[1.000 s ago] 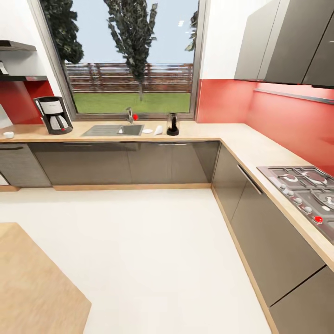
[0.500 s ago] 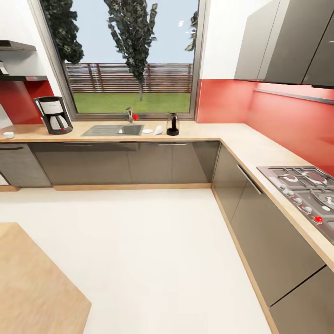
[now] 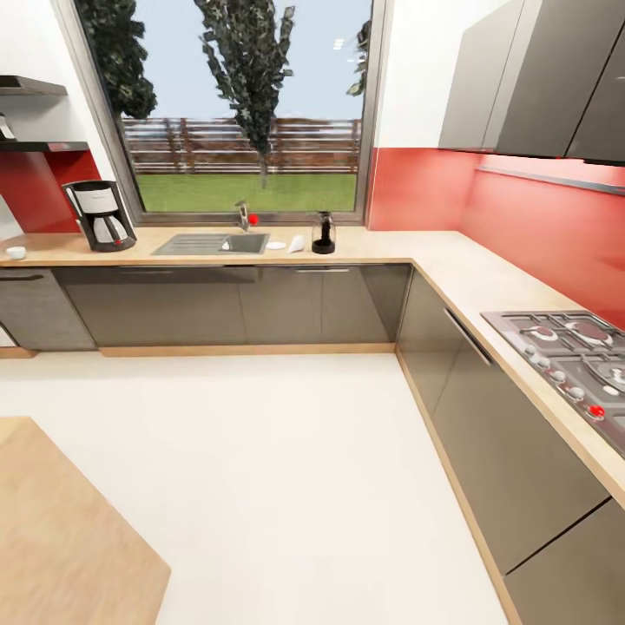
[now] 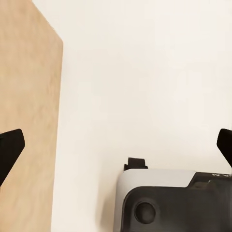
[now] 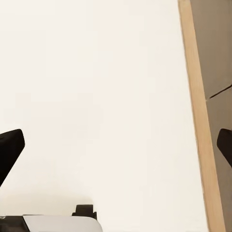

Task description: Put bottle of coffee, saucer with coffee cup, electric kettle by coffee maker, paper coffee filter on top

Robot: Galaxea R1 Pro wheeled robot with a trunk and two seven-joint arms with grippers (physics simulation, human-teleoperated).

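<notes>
An L-shaped wooden counter runs under a large window and along a red wall, with bare white floor in front. A sink sits mid-counter and a hob on the right run. The coffee maker stands upright at the counter's left; the dark kettle stands upright right of the sink, beside a small white saucer. Left gripper and right gripper hang over the floor, fingers spread wide, holding nothing.

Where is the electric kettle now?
In the head view, the electric kettle stands on the countertop below the window, right of the sink, far from the coffee maker.
</notes>
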